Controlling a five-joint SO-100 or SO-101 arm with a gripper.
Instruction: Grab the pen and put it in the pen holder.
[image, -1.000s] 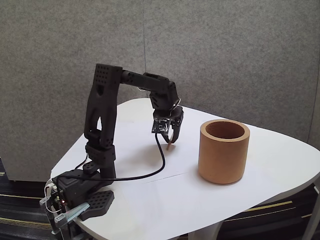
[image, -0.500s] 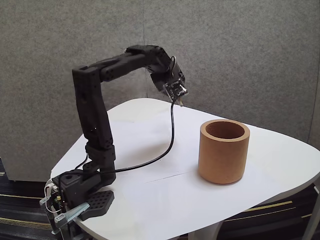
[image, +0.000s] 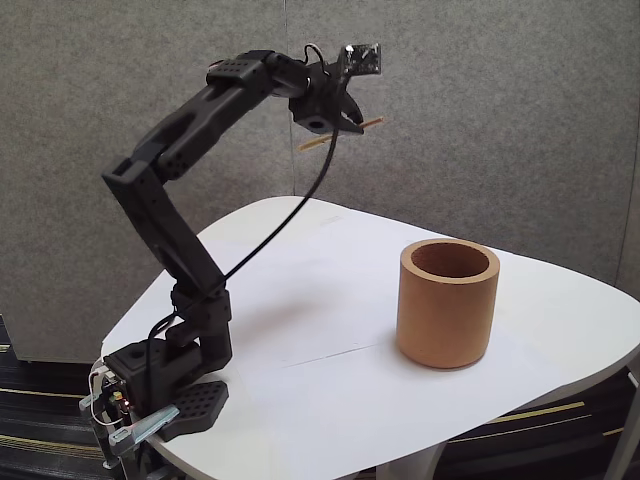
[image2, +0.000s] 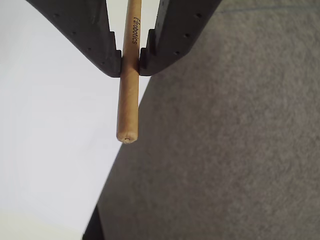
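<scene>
A thin light-tan pen (image: 372, 126) is held high in the air, nearly level, by my gripper (image: 345, 122), which is shut on it. In the wrist view the pen (image2: 128, 100) runs down between the two black fingertips (image2: 107, 55) of the gripper (image2: 130, 64), its blunt end pointing at the table edge below. The orange-brown pen holder (image: 447, 302) stands upright on the white table (image: 330, 400), right of the arm and well below the gripper. Its mouth looks empty.
The arm's base (image: 165, 385) is clamped at the table's front left corner. A black cable (image: 262, 240) hangs from the wrist down to the base. A grey fabric wall (image: 500, 120) stands behind the table; the wrist view shows the same wall (image2: 225, 150) past the table edge.
The arm has risen from table level to high above the table, carrying the pen with it. The gripper has swung from pointing down to pointing sideways. The pen holder has not moved.
</scene>
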